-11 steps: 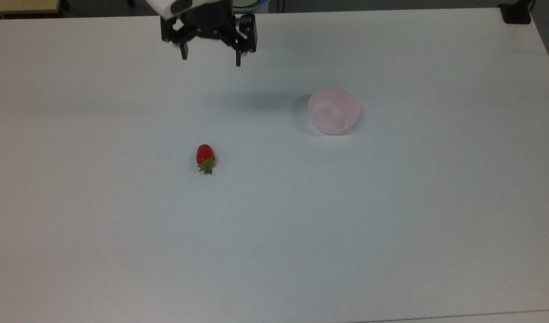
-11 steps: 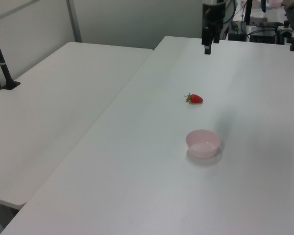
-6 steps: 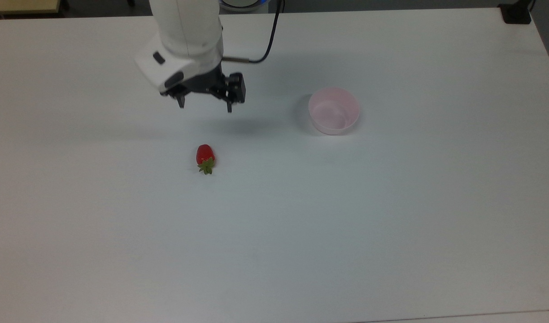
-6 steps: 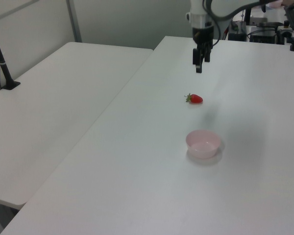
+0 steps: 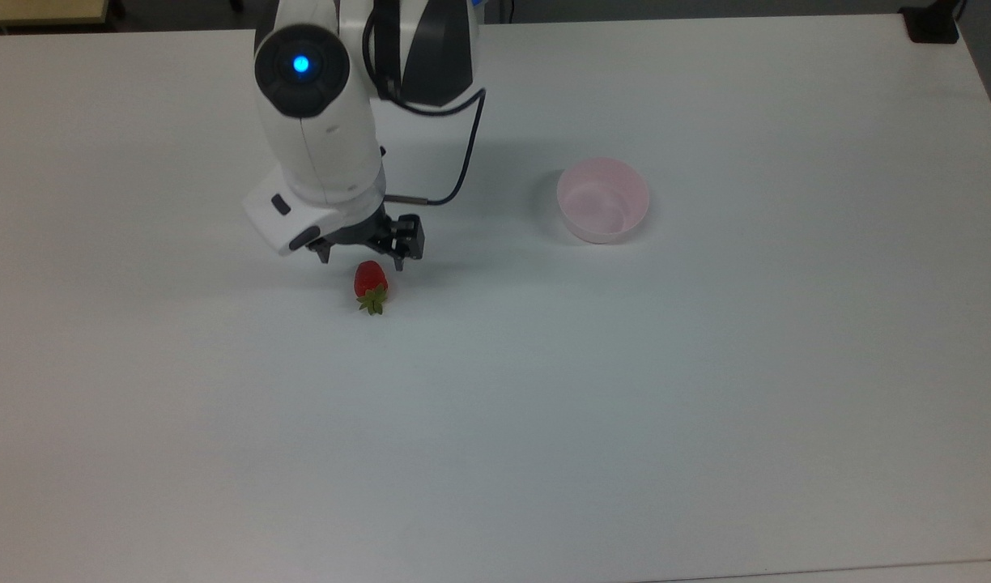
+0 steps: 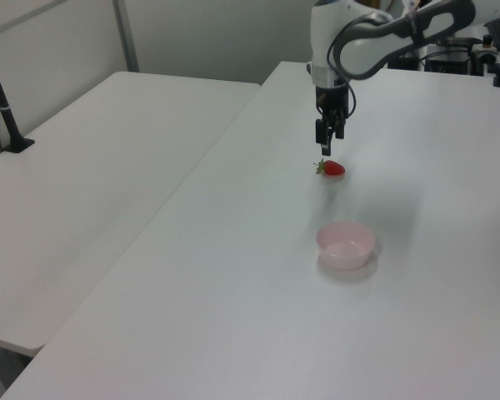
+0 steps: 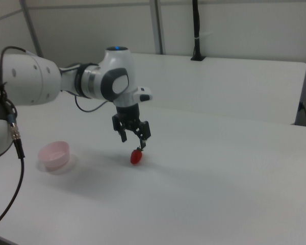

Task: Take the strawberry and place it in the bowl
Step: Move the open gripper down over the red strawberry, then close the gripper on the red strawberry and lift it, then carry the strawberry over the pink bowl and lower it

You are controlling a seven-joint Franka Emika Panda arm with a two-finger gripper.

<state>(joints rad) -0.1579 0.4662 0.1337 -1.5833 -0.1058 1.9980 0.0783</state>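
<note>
- One pincer (image 5: 362, 260), fingers spread, hangs just above the toy strawberry (image 5: 371, 283), left of centre in the top view.
- Pale pink bowl (image 5: 602, 200) sits apart on the white surface (image 5: 625, 405), toward the top view's right.

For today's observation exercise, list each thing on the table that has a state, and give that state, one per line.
Strawberry: lying on its side on the table, not gripped.
Bowl: upright, empty.
Gripper: jaws open, pointing down, just above the strawberry.

Red strawberry (image 5: 370, 278) with green cap, pale pink bowl (image 5: 602, 201), white table (image 5: 625, 405)
</note>
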